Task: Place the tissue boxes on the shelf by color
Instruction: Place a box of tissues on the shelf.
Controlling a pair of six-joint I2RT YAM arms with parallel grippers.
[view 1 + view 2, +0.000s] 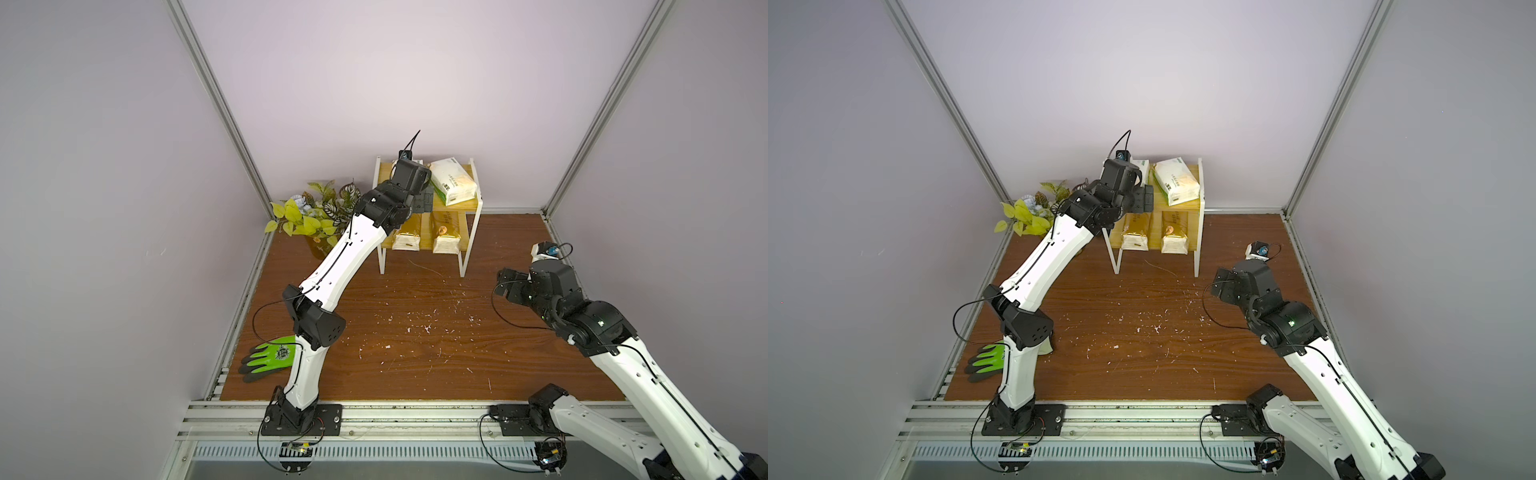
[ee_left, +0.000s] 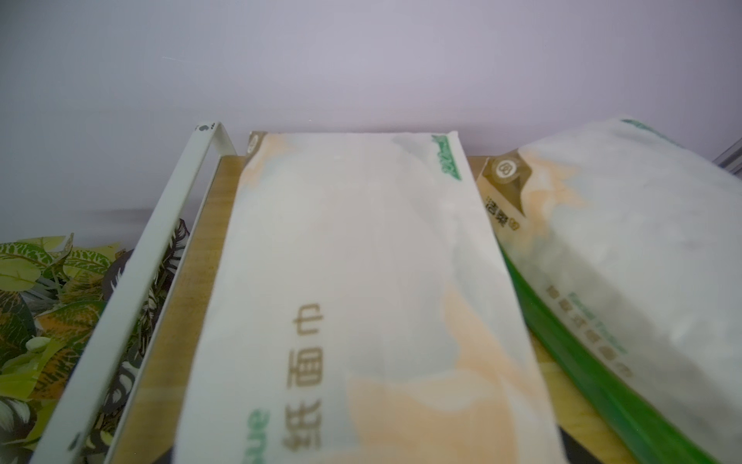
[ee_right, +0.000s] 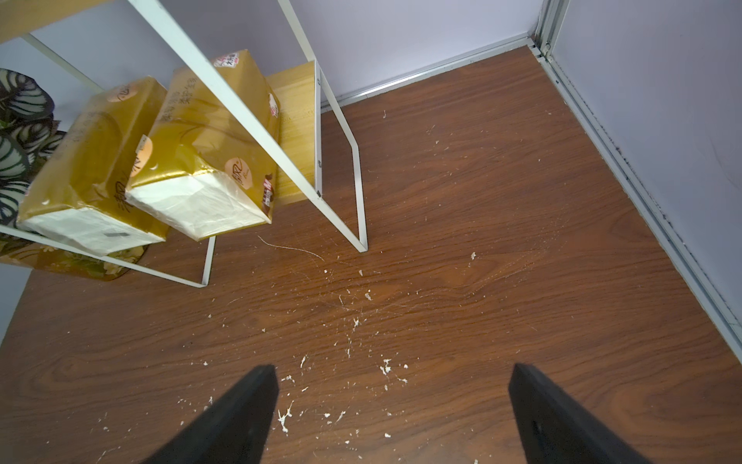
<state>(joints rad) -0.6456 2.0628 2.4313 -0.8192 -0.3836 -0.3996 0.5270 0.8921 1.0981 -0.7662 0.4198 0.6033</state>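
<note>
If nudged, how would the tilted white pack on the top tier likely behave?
The tilted white pack likely dents: its wrapper looks soft and puffy. Resting askew with its green edge showing, it may flop flat. Glossy-looking film might slip.

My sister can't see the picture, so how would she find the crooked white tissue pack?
Find the little two-level shelf by the back wall and look at its top board. Two white packs lie there; the crooked pack is the one farther from the leafy plant. Its flat neighbour lies level, but this one sits tilted, showing a green edge.
</note>
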